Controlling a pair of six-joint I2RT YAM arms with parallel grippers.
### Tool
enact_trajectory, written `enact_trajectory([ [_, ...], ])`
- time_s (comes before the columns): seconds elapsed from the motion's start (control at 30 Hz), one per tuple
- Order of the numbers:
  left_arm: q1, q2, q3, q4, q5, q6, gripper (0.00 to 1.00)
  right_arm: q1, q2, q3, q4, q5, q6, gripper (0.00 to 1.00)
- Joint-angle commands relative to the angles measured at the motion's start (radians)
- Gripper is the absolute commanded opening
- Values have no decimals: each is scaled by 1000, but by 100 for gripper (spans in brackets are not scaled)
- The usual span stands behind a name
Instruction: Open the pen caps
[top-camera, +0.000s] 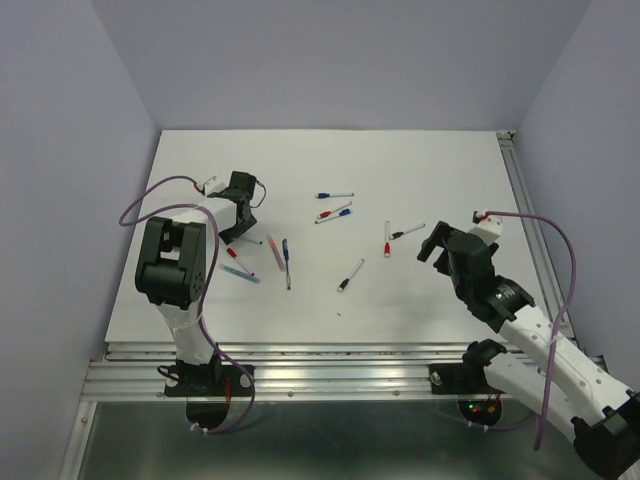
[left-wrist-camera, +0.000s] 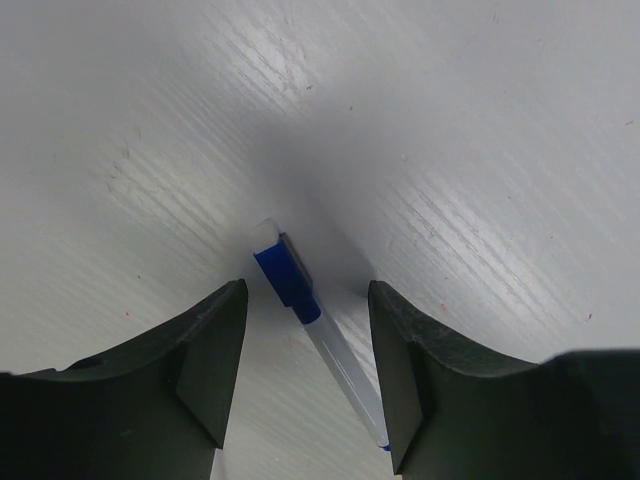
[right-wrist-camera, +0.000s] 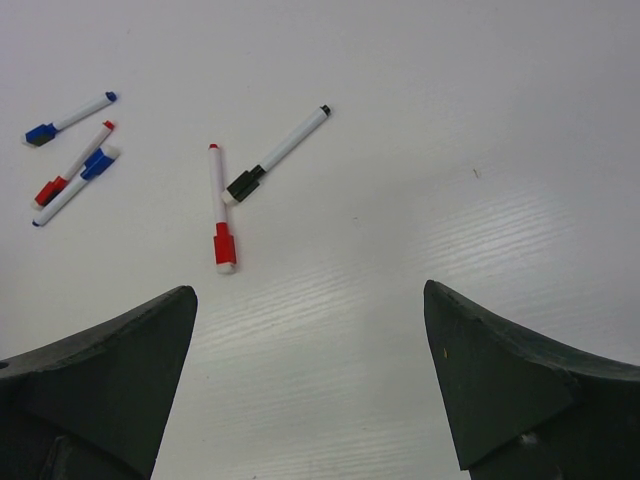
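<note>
My left gripper (left-wrist-camera: 305, 372) is open and low over the table, one finger on each side of a white pen. That pen's blue cap (left-wrist-camera: 286, 276) is on the pen, just ahead of the fingertips, and nothing is gripped. In the top view the left gripper (top-camera: 240, 228) is at the left of the table. My right gripper (right-wrist-camera: 310, 375) is open and empty above bare table, at the right in the top view (top-camera: 432, 248). Ahead of it lie a pen with a red cap (right-wrist-camera: 224, 245) and one with a black cap (right-wrist-camera: 242, 186).
More capped pens lie on the white table (top-camera: 420, 170): a blue-capped one (right-wrist-camera: 40, 133), a red and a blue pair (right-wrist-camera: 50, 190), a black-capped pen (top-camera: 350, 275), and a cluster (top-camera: 280, 255) by the left arm. A metal rail (top-camera: 330, 365) runs along the near edge.
</note>
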Motion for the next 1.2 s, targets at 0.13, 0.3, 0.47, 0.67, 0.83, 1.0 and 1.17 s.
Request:
enact_trajectory([
  [0.13, 39, 59, 57, -5, 12, 9, 54, 4, 15, 12, -1, 22, -5, 100],
  [0.3, 52, 72, 61, 17, 35, 32, 52, 3, 38, 26, -25, 35, 1, 100],
  [0.47, 55, 88, 55, 54, 89, 61, 44, 3, 47, 32, -36, 47, 4, 100],
  [0.67, 53, 72, 11, 80, 141, 59, 41, 3, 55, 39, -61, 65, 15, 100],
  [0.83, 53, 40, -38, 100, 165, 62, 38, 3, 56, 38, -65, 78, 21, 100],
  [1.0, 52, 16, -80, 101, 182, 68, 38, 4, 61, 39, -82, 99, 33, 100],
  [1.17, 47, 8, -90, 100, 181, 80, 36, 3, 67, 39, -91, 105, 44, 100],
])
